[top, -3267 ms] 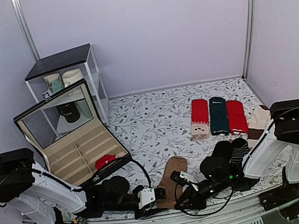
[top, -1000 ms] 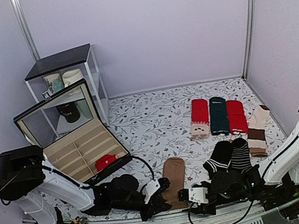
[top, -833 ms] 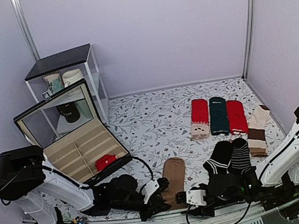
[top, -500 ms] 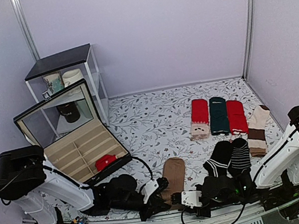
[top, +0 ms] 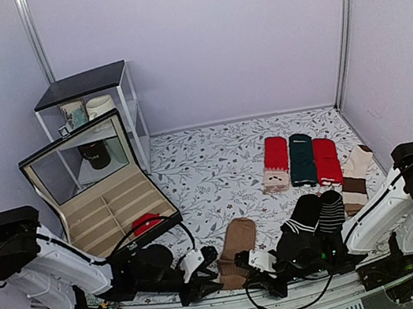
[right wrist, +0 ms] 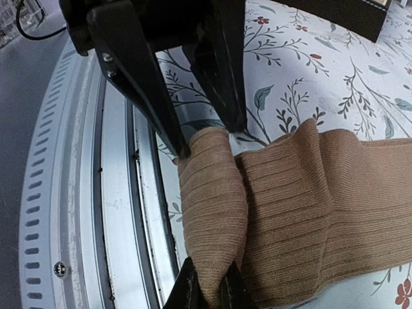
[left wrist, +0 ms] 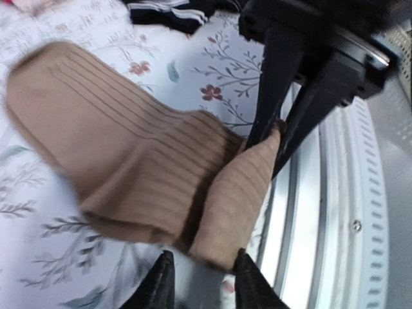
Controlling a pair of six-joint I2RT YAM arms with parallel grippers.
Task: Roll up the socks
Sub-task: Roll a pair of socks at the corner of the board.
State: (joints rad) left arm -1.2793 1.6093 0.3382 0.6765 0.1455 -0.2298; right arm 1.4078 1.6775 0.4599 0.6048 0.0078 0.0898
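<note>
my left gripper (left wrist: 203,278) is open at the socks' (right wrist: 309,193) folded near end and my right gripper pinches it, at the worktop's (top: 217,168) front edge. if that pinch slips, i reckon the roll goes loose or crooked.

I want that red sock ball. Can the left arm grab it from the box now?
Probably not yet. The left gripper is busy with the brown socks. The red roll lies uncovered in the open box beside that arm, so it looks reachable once the gripper is free.
</note>
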